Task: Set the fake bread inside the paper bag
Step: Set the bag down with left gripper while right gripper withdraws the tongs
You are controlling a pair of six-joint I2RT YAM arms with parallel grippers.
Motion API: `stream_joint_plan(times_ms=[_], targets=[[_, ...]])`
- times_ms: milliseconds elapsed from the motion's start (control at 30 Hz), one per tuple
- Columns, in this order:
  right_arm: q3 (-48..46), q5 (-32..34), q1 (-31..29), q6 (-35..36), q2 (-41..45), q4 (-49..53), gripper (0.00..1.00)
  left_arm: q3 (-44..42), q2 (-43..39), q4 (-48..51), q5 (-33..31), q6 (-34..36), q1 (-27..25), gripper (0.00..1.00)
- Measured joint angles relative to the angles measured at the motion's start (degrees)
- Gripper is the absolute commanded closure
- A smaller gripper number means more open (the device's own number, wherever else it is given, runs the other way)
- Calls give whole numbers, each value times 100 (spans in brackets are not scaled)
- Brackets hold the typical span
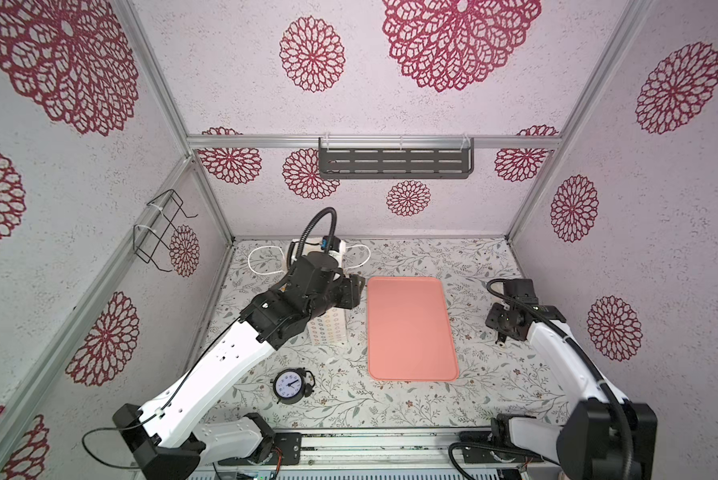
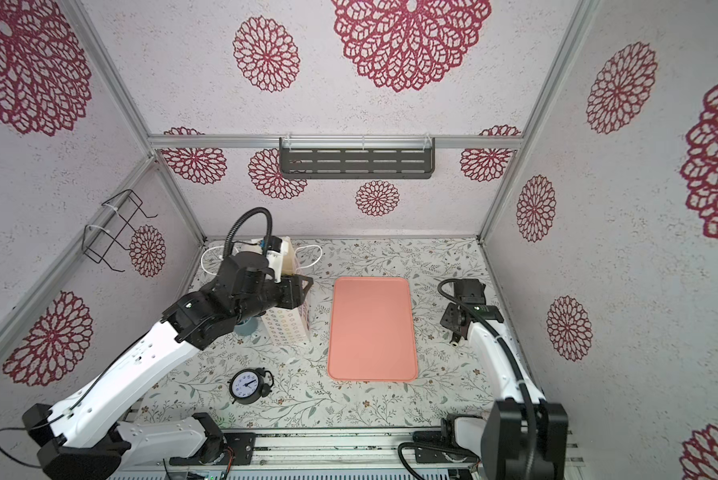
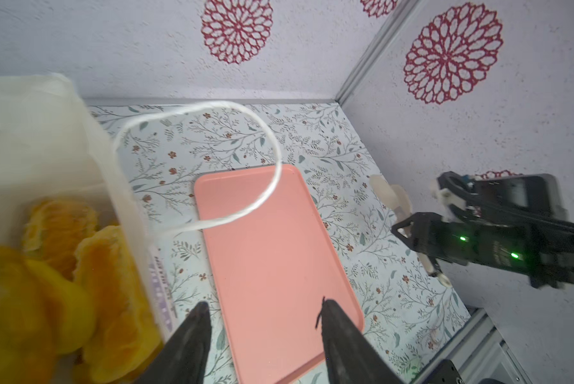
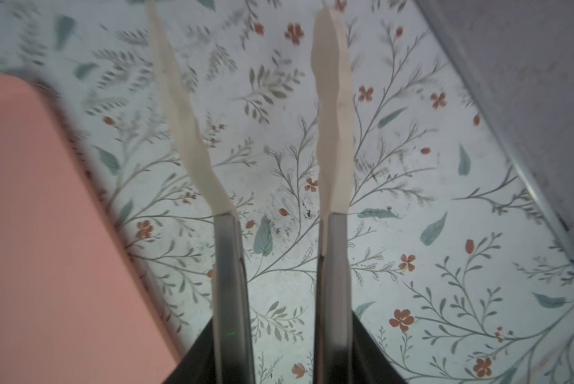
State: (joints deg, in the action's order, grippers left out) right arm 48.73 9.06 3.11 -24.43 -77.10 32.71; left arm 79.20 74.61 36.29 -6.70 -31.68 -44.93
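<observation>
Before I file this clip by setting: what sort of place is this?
Probably a staged robot test booth, not a home: aluminium frame holding flower-print wall panels, a base rail at the front, props like a pink tray and alarm clock.

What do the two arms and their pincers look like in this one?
Both arms, left arm and right arm, have white links with black joints. A ribbed black hose loops off each wrist. The left pincer has black pointed fingers; the right pincer has black fingers too, holding grey metal tongs ending in cream wavy tips. Green lights glow on the right wrist.
</observation>
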Motion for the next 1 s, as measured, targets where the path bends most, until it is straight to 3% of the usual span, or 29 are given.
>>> stream_joint_plan(times_ms=[167,233,433,667,700,733,867,1000], targets=[[0,-160,22,219,-758,-503,48,37,413,-297,229,-120,-192,43],[0,-181,33,289,-874,-597,42,61,468,-339,258,-136,-197,42],[0,-358,271,389,-1143,-870,36,474,514,-315,262,-90,-197,41],[-7,-468,560,402,-1355,-968,20,951,382,-87,118,118,-127,32],[-24,-479,575,400,-1333,-986,15,970,310,-31,101,146,-83,29],[-59,-492,581,413,-1279,-997,1,977,216,33,87,170,-15,24],[-184,-518,586,382,-848,-962,1,979,-330,313,13,188,538,2],[-184,-533,586,376,-389,-968,1,979,-920,588,-208,205,1222,3]])
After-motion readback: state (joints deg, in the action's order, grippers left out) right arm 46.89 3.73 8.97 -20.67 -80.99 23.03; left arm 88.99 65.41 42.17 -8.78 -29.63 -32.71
